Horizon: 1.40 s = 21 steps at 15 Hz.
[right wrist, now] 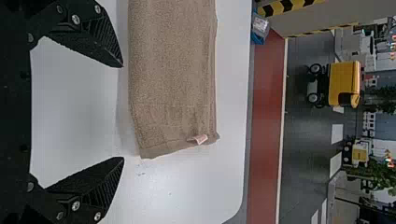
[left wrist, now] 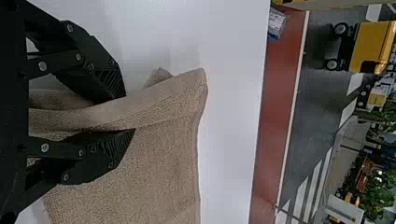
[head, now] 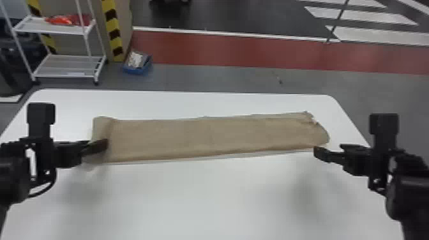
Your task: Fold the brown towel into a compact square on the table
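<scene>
The brown towel (head: 207, 137) lies across the white table as a long, narrow folded strip. At its left end is my left gripper (head: 101, 145); in the left wrist view that left gripper (left wrist: 127, 113) is closing on a raised fold of the towel (left wrist: 159, 163), one finger on each side. Beside the strip's near right corner sits my right gripper (head: 328, 152). The right wrist view has the right gripper (right wrist: 123, 112) open, its fingers wide apart with nothing between them, and the towel's end (right wrist: 173, 70) with a small white tag lies just beyond the fingertips.
The white table (head: 204, 198) extends in front of the towel and in a narrower band behind it. Past its far edge, a white wire shelf (head: 63, 65) and a blue bin (head: 137, 63) stand on the floor.
</scene>
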Available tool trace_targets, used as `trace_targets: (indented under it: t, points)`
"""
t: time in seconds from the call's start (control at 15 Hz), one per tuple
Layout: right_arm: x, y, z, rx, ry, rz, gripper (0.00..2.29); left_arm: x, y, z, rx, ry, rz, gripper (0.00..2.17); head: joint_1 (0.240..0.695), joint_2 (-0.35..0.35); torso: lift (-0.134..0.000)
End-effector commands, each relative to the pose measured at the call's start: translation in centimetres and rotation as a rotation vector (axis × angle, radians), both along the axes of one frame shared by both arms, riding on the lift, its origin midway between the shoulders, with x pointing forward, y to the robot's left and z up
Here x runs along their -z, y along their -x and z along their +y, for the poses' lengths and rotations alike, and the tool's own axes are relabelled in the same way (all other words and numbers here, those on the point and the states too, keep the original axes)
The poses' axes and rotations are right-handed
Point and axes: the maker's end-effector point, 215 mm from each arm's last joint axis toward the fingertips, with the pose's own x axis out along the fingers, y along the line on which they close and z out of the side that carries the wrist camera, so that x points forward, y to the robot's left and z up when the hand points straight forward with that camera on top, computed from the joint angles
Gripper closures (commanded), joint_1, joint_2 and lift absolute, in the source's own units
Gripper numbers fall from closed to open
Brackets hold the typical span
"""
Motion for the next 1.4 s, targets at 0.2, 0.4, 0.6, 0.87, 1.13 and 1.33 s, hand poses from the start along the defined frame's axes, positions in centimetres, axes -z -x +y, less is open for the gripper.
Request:
trace_targets:
  t: [0.2,0.4,0.6,0.87,1.13,1.33]
  points:
    - [0.4,0.6,-0.4,0.006,-0.002,0.008,0.20,-2.1,3.5,-1.0,0.047,0.051,-0.010,1.83,0.695,-0.157,-0.123]
    - [0.5,1.0,-0.3,0.001,-0.011,0.007,0.20,-4.5,7.4,0.2,0.045,0.090,-0.005,1.83,0.695,-0.167,-0.123]
    - [1.0,1.7,-0.2,-0.008,-0.010,0.003,0.20,-6.8,10.3,3.6,0.030,0.087,-0.039,1.83,0.695,-0.161,-0.123]
    - [1.0,2.3,0.4,-0.020,-0.017,-0.003,0.20,-8.5,12.3,9.3,-0.027,0.082,-0.048,1.83,0.695,-0.105,-0.123]
    - [0.8,3.1,0.6,-0.027,-0.012,-0.003,0.20,-10.0,12.4,9.7,-0.035,0.070,-0.052,1.83,0.695,-0.053,-0.123]
    - [0.7,4.2,0.2,-0.018,-0.020,-0.005,0.20,-11.8,11.6,3.1,0.023,0.088,-0.040,1.83,0.695,-0.049,-0.123]
